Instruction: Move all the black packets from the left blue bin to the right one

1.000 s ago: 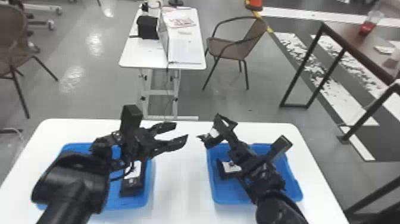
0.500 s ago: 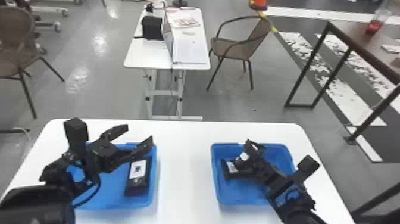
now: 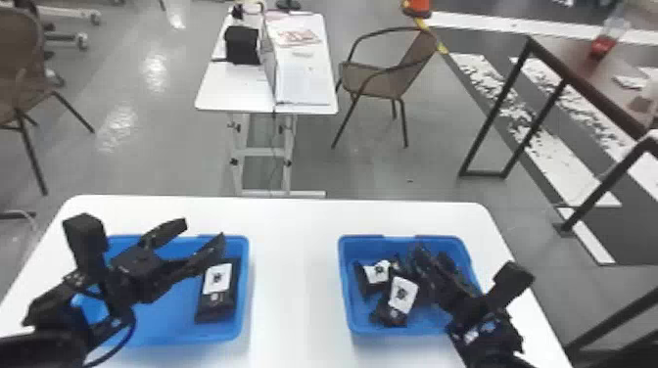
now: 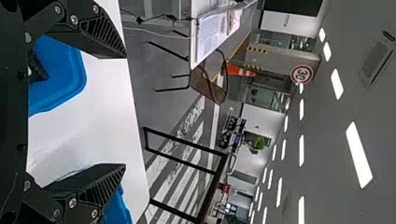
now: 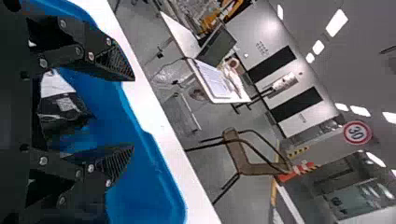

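The white table (image 3: 293, 254) stands on a shiny grey floor, the left blue bin (image 3: 166, 320) on its left half and the right blue bin (image 3: 362, 315) on its right half. Beyond the table is a narrow white desk (image 3: 240, 90) with papers (image 3: 302, 76) and a black box (image 3: 242, 45), and beyond the table's right half a brown armchair (image 3: 374, 78) and an orange cone (image 3: 417, 7). Farther off on the table's right side stands a brown, dark-framed bench (image 3: 580, 68); beyond its left corner is another brown chair (image 3: 29, 93).

The left pincer (image 3: 204, 231) is over the left blue bin, its fingers spread and holding nothing. One black packet (image 3: 215, 298) lies in that bin, on the side towards the table's middle, just under the pincer's nearer finger; whether they touch I can't tell.

The right pincer (image 3: 431, 252) is over the right blue bin, on the side away from the table's middle. At least three packets lie there, towards the table's middle. In its wrist view the right pincer (image 5: 133, 113) is parted and empty, with a packet (image 5: 63, 105) lying in the bin behind the gap.
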Robot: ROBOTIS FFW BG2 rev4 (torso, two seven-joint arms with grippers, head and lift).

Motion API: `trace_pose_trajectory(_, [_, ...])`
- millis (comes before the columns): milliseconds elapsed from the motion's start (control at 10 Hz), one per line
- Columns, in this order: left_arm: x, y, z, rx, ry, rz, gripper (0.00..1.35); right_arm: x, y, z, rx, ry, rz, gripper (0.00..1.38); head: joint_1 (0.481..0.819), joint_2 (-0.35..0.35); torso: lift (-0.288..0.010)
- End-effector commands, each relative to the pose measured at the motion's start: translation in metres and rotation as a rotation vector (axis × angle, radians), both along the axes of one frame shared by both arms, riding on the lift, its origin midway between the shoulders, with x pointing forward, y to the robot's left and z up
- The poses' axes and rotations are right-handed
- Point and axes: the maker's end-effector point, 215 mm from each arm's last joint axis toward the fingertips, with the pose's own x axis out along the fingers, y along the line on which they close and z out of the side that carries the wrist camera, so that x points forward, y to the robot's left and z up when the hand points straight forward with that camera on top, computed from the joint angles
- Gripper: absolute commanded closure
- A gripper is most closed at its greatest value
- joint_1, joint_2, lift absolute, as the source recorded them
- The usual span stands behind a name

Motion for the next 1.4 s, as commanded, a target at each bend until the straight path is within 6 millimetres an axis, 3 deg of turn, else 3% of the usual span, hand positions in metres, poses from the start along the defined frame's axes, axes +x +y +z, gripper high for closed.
trace_pose_trajectory(0, [-0.003, 0.013, -0.018, 0.018, 0.064, 0.023, 0.22, 0.005, -0.005, 0.051, -0.027, -0.118, -0.042, 0.24, 0.695, -0.165, 0.000])
trace_pose_trajectory(300, [-0.016, 0.028, -0.089, 0.113, 0.339, 0.080, 0.22, 0.005, -0.001, 0.136, 0.014, -0.295, -0.064, 0.32, 0.695, -0.149, 0.000])
trace_pose_trajectory(600, [-0.019, 0.018, -0.130, 0.132, 0.521, 0.038, 0.22, 0.008, 0.002, 0.198, 0.097, -0.421, -0.076, 0.32, 0.695, -0.143, 0.000])
trace_pose_trajectory(800, [-0.018, 0.005, -0.149, 0.147, 0.593, 0.007, 0.23, 0.009, 0.007, 0.216, 0.112, -0.456, -0.067, 0.32, 0.695, -0.148, 0.000])
trace_pose_trajectory(1000, [-0.021, -0.008, -0.165, 0.153, 0.650, -0.011, 0.23, 0.009, 0.011, 0.216, 0.135, -0.458, -0.064, 0.32, 0.695, -0.158, 0.000])
trace_pose_trajectory(1300, [-0.016, -0.004, -0.180, 0.162, 0.678, 0.025, 0.29, 0.004, 0.009, 0.209, 0.165, -0.449, -0.074, 0.32, 0.695, -0.160, 0.000])
